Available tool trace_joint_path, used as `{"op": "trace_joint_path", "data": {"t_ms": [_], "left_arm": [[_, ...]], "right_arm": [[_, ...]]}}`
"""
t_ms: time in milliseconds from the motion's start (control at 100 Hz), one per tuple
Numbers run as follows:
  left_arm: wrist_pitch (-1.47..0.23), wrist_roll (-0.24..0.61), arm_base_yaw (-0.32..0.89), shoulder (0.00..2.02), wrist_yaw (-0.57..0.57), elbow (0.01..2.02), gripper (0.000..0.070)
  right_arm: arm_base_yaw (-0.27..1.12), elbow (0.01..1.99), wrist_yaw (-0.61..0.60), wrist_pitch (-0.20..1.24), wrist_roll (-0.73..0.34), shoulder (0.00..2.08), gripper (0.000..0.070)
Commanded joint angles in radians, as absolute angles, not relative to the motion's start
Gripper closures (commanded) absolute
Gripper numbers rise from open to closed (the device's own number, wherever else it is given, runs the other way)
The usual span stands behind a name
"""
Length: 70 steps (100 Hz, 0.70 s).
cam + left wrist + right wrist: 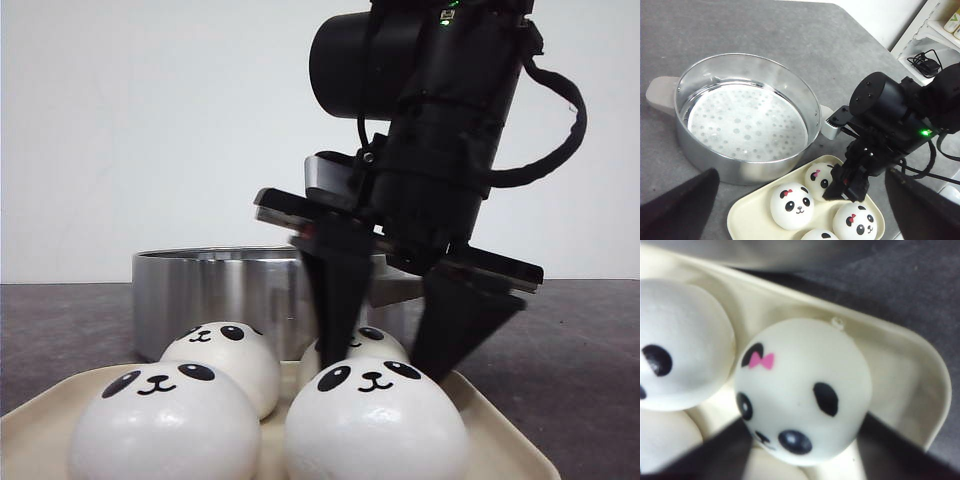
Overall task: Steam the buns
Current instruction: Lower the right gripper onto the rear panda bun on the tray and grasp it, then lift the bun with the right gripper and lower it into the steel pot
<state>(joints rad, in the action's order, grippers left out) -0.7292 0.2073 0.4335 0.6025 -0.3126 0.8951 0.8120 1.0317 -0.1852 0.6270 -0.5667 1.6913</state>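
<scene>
1. Step in hand: first pick. Steamer pot (747, 120) stands bare inside, only the perforated liner (745, 122) showing; all four buns (790, 205) sit on the cream tray (737, 220), just beside the pot.
2. Right gripper (400, 335) lowered over the tray's far right corner, fingers spread to either side of the rear right bun (802, 390), not pinching. Contact with the bun's flanks cannot be told from these views.
3. Target bun (818, 178) nearest the pot, close against its neighbour (682, 345), bow-marked face tilted.
4. Left gripper (800, 210) hovering high above pot and tray, fingers wide apart, holding nothing.
5. Next move, as judged: close gently on the bun at its widest girth, lift clear of the tray rim, carry over the pot wall, set down on the liner.
6. Risks, as judged: soft glossy surface likely to slip or deform under a hard squeeze; inner finger may nudge the adjacent bun.
</scene>
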Motion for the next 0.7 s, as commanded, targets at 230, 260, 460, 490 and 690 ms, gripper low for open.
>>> {"op": "trace_joint_path", "data": {"t_ms": [230, 260, 460, 490, 690], "left_arm": [[-0.73, 0.194, 0.439, 0.607, -0.31, 0.909, 0.0037], [-0.735, 0.194, 0.439, 0.607, -0.308, 0.909, 0.0037], [-0.744, 0.191, 0.439, 0.606, -0.278, 0.909, 0.0037], [-0.742, 0.191, 0.439, 0.606, -0.278, 0.909, 0.0037], [-0.73, 0.191, 0.44, 0.607, -0.277, 0.909, 0.0037]], "right_arm": [[0.83, 1.048, -0.132, 0.623, -0.532, 1.687, 0.0694], [0.835, 1.052, -0.134, 0.63, -0.531, 1.668, 0.0694], [0.907, 1.113, -0.2, 0.672, -0.532, 1.506, 0.0694], [0.919, 1.132, -0.212, 0.68, -0.533, 1.486, 0.0694], [0.974, 1.322, -0.165, 0.724, -0.524, 1.424, 0.0695]]}}
